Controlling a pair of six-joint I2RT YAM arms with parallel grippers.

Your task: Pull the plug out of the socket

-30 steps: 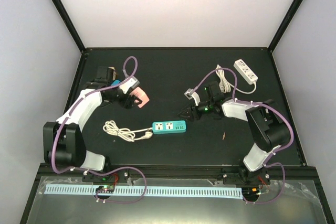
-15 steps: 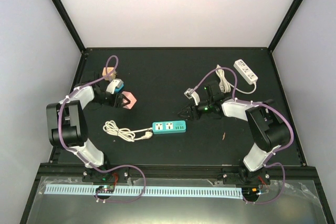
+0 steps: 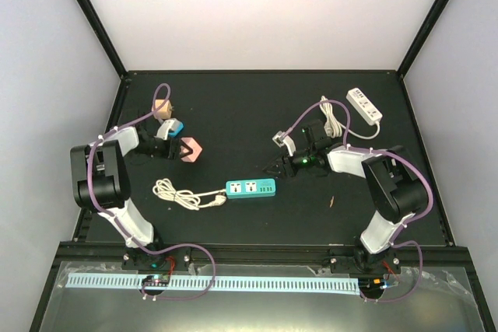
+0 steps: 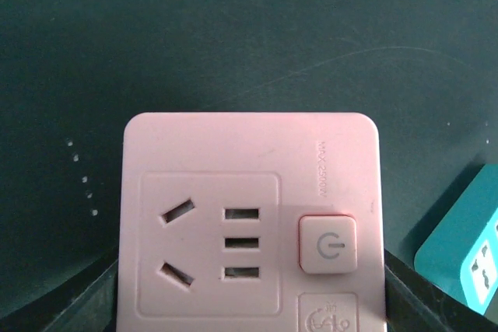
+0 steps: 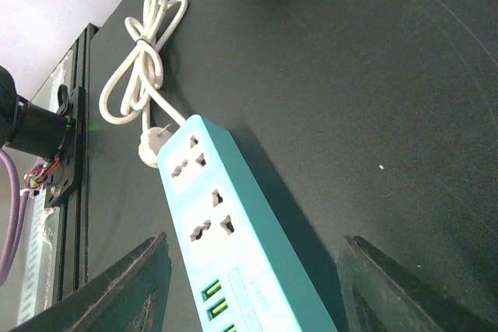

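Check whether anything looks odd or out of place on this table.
Nothing is spilled or damaged. One oddity: the pink socket is clamped in the left gripper, with its outlets empty. The teal strip near the open right gripper has no plug in it either.

Two robot arms: left arm [image 3: 101, 184] and right arm [image 3: 393, 192]; three socket units: one teal power strip [image 3: 250, 187], one white power strip [image 3: 364, 105], one pink socket block [image 3: 191, 149]; two white cords: one bundled coil [image 3: 175, 193], one looser cord [image 3: 333, 118] beside the white strip; two plugs: coil-end plug [image 3: 220, 200] and separate plug [image 3: 280, 139]; one power button [image 4: 327, 244] on the pink block.
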